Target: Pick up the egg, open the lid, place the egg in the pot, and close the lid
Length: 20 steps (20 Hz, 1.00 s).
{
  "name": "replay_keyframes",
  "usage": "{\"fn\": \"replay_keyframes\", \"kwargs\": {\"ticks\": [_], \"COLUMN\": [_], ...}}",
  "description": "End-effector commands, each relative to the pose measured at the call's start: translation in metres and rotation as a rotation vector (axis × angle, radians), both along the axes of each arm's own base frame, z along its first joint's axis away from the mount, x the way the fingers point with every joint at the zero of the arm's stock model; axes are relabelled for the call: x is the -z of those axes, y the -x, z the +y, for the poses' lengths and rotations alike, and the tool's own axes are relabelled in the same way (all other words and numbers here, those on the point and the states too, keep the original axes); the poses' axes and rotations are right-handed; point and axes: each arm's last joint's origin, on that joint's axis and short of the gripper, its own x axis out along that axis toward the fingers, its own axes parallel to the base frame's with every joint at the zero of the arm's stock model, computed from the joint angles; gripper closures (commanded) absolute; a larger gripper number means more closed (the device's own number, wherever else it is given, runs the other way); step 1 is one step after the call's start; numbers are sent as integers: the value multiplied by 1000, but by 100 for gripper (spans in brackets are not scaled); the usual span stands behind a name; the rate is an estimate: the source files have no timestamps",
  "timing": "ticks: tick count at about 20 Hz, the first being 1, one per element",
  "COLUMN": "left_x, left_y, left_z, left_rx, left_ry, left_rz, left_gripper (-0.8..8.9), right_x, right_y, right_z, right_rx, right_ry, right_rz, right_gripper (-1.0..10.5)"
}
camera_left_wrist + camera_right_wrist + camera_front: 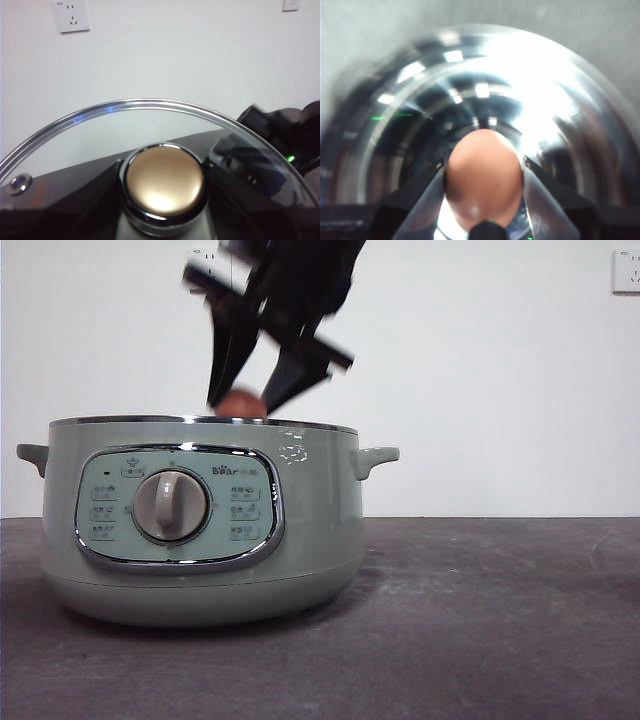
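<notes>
Right gripper (pixel 245 400), upper centre of front view, clenches the reddish-brown oval egg (pixel 240 403) just above the pale green round pot (pixel 200 520) rim. Left gripper (pixel 164 200) clamps the glass lid's knob (pixel 164 182), lid (pixel 100 130) lifted clear. Risk: releasing this high may crack the egg on the steel interior.

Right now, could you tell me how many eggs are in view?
1. The egg is gripped in the right tool, just above the open pot's rim. Any eggs already inside the pot would be hidden.

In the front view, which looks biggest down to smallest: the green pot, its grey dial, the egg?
1. The pot, by far the largest.
2. The dial.
3. The egg, though only its top shows above the rim, gripped by the right end effector, so its rank against the dial is unsure.
</notes>
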Motion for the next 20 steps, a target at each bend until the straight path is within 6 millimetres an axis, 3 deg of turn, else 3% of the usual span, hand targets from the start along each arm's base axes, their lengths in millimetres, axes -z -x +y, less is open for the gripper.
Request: {"fn": "replay_keyframes", "kwargs": {"ticks": [1, 6, 14, 15, 17, 20], "left_x": [-8, -8, -3, -3, -2, -2], "left_y": [4, 4, -7, -8, -8, -10], "left_z": [2, 3, -3, -3, -3, -4], "left_rx": [-2, -17, -27, -27, -28, -27], "left_ry": [20, 18, -15, -18, -22, -28], "left_rz": [-60, -59, -2, 4, 7, 10], "left_gripper": [821, 821, 822, 821, 821, 821], "right_x": [22, 52, 73, 72, 72, 72], "right_y": [-3, 0, 4, 4, 3, 3], "right_z": [11, 28, 38, 39, 38, 38], "right_rx": [-34, -77, -130, -130, -122, -105], "right_ry": [40, 152, 219, 215, 213, 222], "right_rz": [20, -5, -6, -10, -10, -18], "right_gripper": [959, 959, 936, 900, 603, 556]}}
